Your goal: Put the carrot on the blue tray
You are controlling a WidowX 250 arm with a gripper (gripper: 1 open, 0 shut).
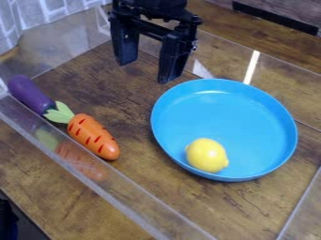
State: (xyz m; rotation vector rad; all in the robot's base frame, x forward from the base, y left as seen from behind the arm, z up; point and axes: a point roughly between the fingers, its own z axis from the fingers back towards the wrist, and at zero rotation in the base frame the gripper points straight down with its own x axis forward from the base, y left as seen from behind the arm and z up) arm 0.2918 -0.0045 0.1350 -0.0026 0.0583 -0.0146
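**Ana:** Where's the carrot [93, 137] right now?

**Ben:** Lying flat on the wooden table [126, 80], around eight o'clock from the middle of the view. Its leafy top points toward ten o'clock and just about meets the tip of the eggplant [26, 90]; I can't tell if they actually touch. The blunt orange end points toward four o'clock.

**Ana:** And the gripper [153, 62]?

**Ben:** Up at twelve o'clock, pointing down, fingers spread wide and released, with nothing between them. It is well apart from the carrot.

**Ana:** How do you think the carrot will handle?

**Ben:** It looks like a small plastic toy, so I'd guess light, stiff and a bit glossy, maybe slippery. It shouldn't crush or break. Being rounded, it could roll or squirt out if pinched off-centre.

**Ana:** So grab it where?

**Ben:** Across the thick orange middle, fingers set crosswise to its length. I'd avoid the leafy end, which is thin and crowded by the eggplant, and the tapering far end.

**Ana:** What about the tray [250, 102]?

**Ben:** The round blue one sits at three o'clock, shallow with a raised rim. A lemon [207, 155] rests inside near its six o'clock edge. The rest of the floor is bare, so the upper half looks like the safest spot to set the carrot down.
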